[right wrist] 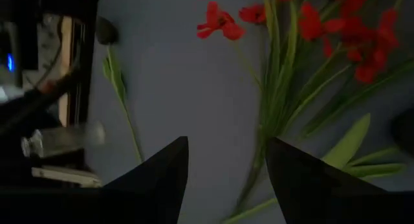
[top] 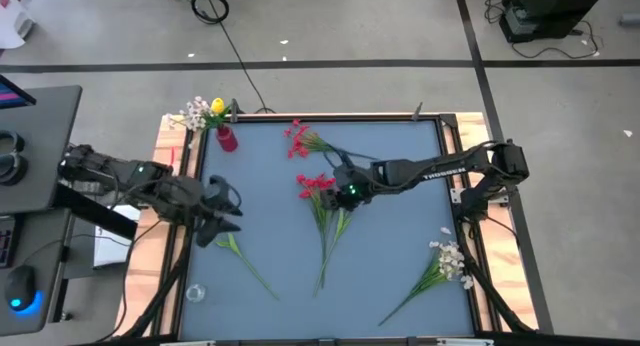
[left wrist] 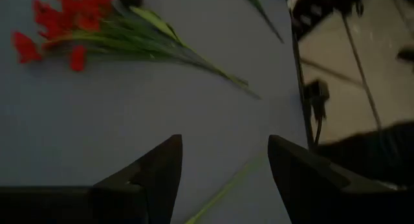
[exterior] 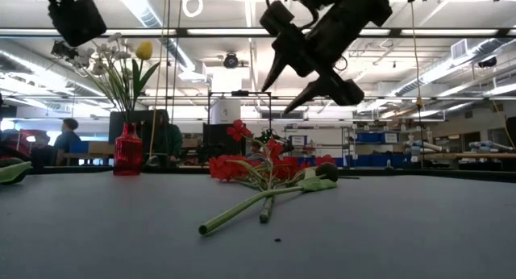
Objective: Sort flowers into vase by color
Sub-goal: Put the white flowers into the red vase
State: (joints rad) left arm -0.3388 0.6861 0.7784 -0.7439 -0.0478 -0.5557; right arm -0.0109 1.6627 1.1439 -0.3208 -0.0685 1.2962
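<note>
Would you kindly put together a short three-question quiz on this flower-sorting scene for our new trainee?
1. True or false: the red vase stands empty.
2. Which pincer hovers over the red flowers in mid-table? A) left pincer B) right pincer
3. Fill in: the white flowers lying loose on the table are near the ___ arm's side.

Key:
1. False; it already holds pale blossoms and a yellow one.
2. B; the right pincer, jaws open, is above them, while the left pincer, also open, hangs over a leafy green stem with a dark bud.
3. Right.
</note>
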